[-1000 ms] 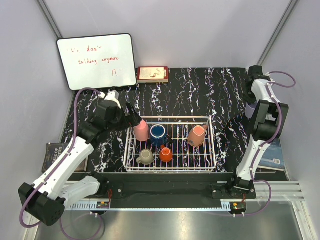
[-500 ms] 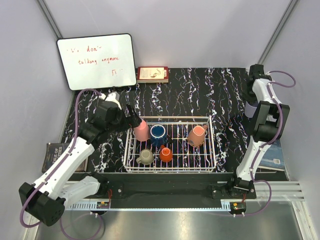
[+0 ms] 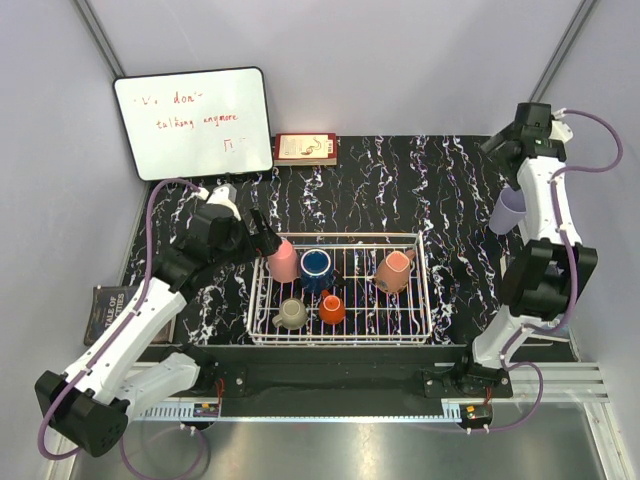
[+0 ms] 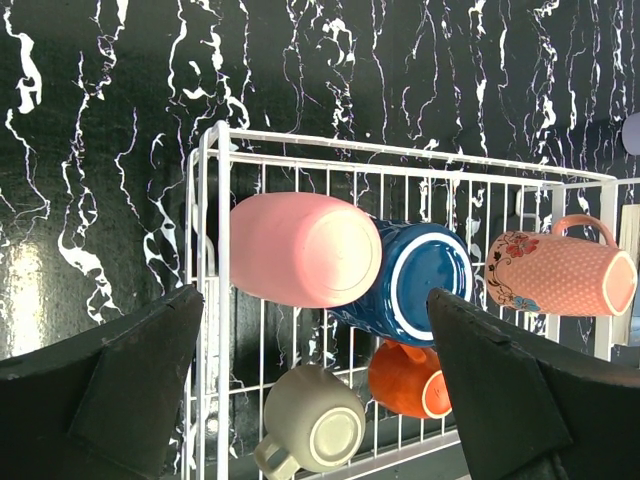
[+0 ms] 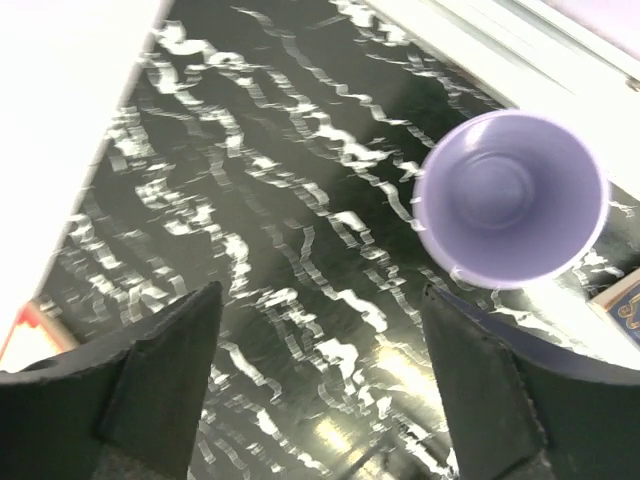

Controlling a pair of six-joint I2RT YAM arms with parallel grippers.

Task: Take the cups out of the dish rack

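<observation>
The left gripper (image 4: 315,300) hovers with its fingers spread wide. The salmon-pink cup (image 4: 300,250) lies just beyond and between them, inside the white wire dish rack (image 4: 215,200), near the rack wall on the left-finger side. The cup is tipped, its closed base toward the fingers, and it touches the dark blue mug (image 4: 420,285) on the right-finger side.

Picking it well likely means slipping the left finger between cup and rack wall, easing the right finger into the tight seam by the mug, then lifting straight up over the wire rim.

The right gripper (image 5: 322,290) is also spread, pinching nothing. The lavender tumbler (image 5: 510,195) stands upright on the worktop (image 5: 300,150), beyond the right finger and apart from it.

Only that wrist view shows the tumbler's empty inside; from overhead the arm partly hides it. The overhead view shows rack and tumbler together, well apart.
</observation>
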